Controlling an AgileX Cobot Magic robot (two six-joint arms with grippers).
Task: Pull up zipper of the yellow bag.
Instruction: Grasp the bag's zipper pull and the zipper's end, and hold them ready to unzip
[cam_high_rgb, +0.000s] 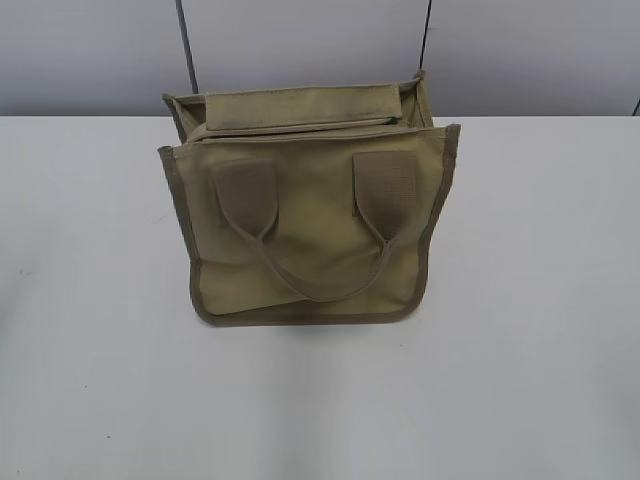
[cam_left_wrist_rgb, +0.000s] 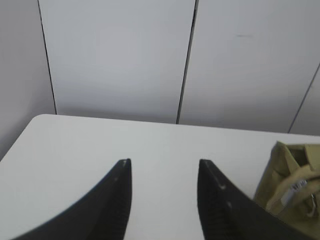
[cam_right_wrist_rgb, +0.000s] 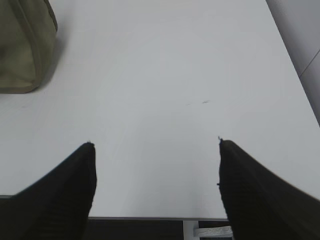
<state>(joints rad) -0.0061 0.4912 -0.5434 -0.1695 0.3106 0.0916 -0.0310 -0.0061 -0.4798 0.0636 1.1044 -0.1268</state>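
The yellow bag (cam_high_rgb: 310, 210) stands upright in the middle of the white table, its two webbing handles hanging down the near face. The zipper (cam_high_rgb: 300, 130) runs along its top edge; its silver pull tab (cam_left_wrist_rgb: 299, 186) shows at the bag's corner (cam_left_wrist_rgb: 295, 190) in the left wrist view, low right. A bottom corner of the bag (cam_right_wrist_rgb: 25, 45) shows top left in the right wrist view. My left gripper (cam_left_wrist_rgb: 162, 165) is open and empty, left of the bag. My right gripper (cam_right_wrist_rgb: 155, 142) is open and empty, over bare table. Neither gripper shows in the exterior view.
The white table (cam_high_rgb: 540, 300) extends around the bag. A grey panelled wall (cam_left_wrist_rgb: 120, 55) stands behind the table. The table's near edge (cam_right_wrist_rgb: 150, 218) lies just under my right gripper, and its right edge (cam_right_wrist_rgb: 295, 75) runs along the right of that view.
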